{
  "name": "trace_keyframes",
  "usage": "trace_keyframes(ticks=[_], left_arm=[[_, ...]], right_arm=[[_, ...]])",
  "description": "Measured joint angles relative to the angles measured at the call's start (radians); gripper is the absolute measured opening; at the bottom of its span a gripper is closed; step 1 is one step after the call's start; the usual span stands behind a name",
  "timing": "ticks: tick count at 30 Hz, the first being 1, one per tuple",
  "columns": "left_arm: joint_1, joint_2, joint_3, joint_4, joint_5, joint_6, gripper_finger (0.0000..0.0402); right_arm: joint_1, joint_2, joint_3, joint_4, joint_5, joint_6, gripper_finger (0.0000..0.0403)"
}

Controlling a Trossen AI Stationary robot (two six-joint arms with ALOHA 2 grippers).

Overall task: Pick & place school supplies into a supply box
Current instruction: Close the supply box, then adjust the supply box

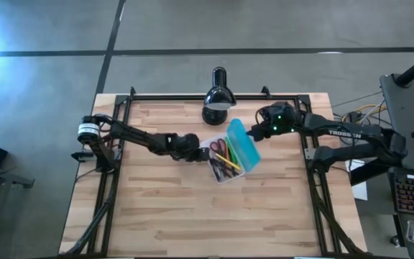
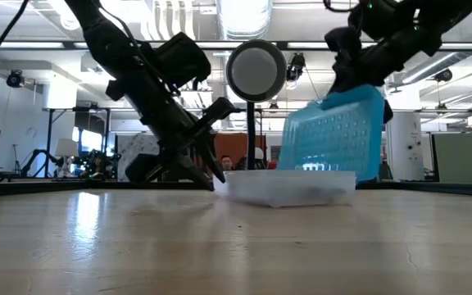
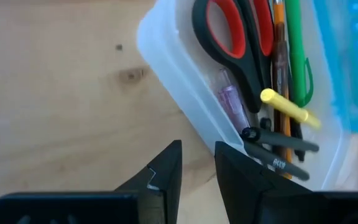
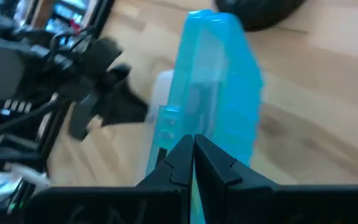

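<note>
On my left wrist camera, the left gripper (image 3: 197, 171) has its fingers (image 3: 166, 177) part open with a clear gap between them, holding nothing. The tips sit low over the wood, just beside the outer wall of the supply box (image 3: 185, 93). On my right wrist camera, the right gripper (image 4: 192, 163) has its fingers (image 4: 176, 165) pressed together at the edge of the teal lid (image 4: 219, 93); I cannot tell whether they actually pinch the lid or merely touch it.

Inside the clear tray I read the red-handled scissors (image 3: 235, 43), an orange pen (image 3: 281, 68), a green pen (image 3: 297, 50), a yellow marker (image 3: 291, 109) and black pens (image 3: 278, 140), the marker and black pens lying slanted across the others.

From overhead, the box (image 1: 230, 152) lies near the table (image 1: 192, 216) centre, slightly toward the far edge, with its lid raised on the right arm's side. The left gripper (image 1: 192, 149) is against the box's left side; the right gripper (image 1: 259, 129) is at the lid's far corner. A black desk lamp (image 1: 218, 97) stands at the far edge, just behind the box.
</note>
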Motion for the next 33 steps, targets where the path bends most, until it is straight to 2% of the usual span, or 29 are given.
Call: trace_keyframes(ticks=[6, 11, 16, 20, 23, 28, 33], left_arm=[[0.001, 0.0, 0.001, 0.003, -0.01, 0.001, 0.008], [0.001, 0.0, 0.002, 0.002, -0.008, 0.002, 0.008], [0.001, 0.0, 0.001, -0.001, -0.004, 0.003, 0.008], [-0.002, 0.0, 0.001, -0.012, 0.0, 0.015, 0.008], [-0.002, -0.001, 0.001, -0.012, 0.002, 0.021, 0.008], [-0.002, -0.002, 0.001, -0.011, 0.006, 0.031, 0.008], [-0.012, -0.002, 0.001, 0.054, 0.027, 0.032, 0.008]], right_arm=[[0.108, 0.065, 0.051, 0.018, 0.019, 0.018, 0.0008], [0.204, 0.225, 0.05, 0.221, 0.03, 0.073, 0.0008], [0.241, 0.334, 0.047, 0.387, 0.024, 0.13, 0.0009], [0.249, 0.365, 0.045, 0.378, 0.011, 0.135, 0.0009], [0.248, 0.337, 0.046, 0.379, 0.016, 0.111, 0.0009], [0.248, 0.188, 0.046, 0.233, 0.117, 0.024, 0.0009], [0.262, 0.007, 0.047, -0.163, 0.234, 0.007, 0.0009]])
